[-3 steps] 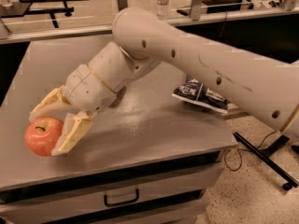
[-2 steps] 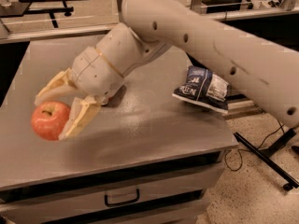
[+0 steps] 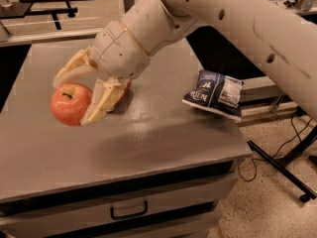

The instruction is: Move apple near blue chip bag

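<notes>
The apple (image 3: 71, 104), red-orange with a dark stem, sits between the two cream fingers of my gripper (image 3: 72, 102) over the left part of the grey table (image 3: 148, 143). The gripper is shut on it, one finger (image 3: 69, 71) above and one finger (image 3: 101, 103) to its right, and the apple appears held well above the tabletop. The blue chip bag (image 3: 215, 93), navy with white lettering, lies at the table's right edge, well to the right of the apple. My arm reaches in from the upper right.
A thin red sliver (image 3: 126, 87) shows behind the lower finger; I cannot tell what it is. The table has a drawer with a dark handle (image 3: 129, 212) in front. A black stand's legs (image 3: 282, 167) and cables lie on the floor at the right.
The gripper has carried the apple up off the tabletop and a little to the right, toward the bag. The bag has not moved.
</notes>
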{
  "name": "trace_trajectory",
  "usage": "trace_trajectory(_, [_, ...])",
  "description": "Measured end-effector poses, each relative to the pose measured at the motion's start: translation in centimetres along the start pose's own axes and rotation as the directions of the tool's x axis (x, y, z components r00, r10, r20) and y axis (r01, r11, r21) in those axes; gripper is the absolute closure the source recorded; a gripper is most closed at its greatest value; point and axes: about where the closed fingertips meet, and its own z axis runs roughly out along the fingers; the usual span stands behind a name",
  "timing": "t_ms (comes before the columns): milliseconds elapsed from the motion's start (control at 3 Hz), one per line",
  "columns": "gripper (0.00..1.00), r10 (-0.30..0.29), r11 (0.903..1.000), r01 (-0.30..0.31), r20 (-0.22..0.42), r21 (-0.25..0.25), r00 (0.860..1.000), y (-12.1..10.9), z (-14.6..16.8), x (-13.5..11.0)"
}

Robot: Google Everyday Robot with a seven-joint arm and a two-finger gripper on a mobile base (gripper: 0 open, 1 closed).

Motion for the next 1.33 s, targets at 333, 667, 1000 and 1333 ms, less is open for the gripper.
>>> trace_trajectory(333, [1.00,0.003,0.9993,-0.002,-0.030,0.038,1.000,0.1,-2.4,1.1])
trace_trajectory(667, [1.00,0.022,0.9953,-0.014,-0.078,0.096,0.997,0.3,-4.9,2.1])
trace_trajectory(1000, [1.00,0.072,0.9823,-0.043,-0.156,0.183,0.985,0.3,-7.8,3.5])
trace_trajectory(1333, [1.00,0.146,0.9640,-0.083,-0.241,0.252,0.960,-0.1,-11.1,5.6])
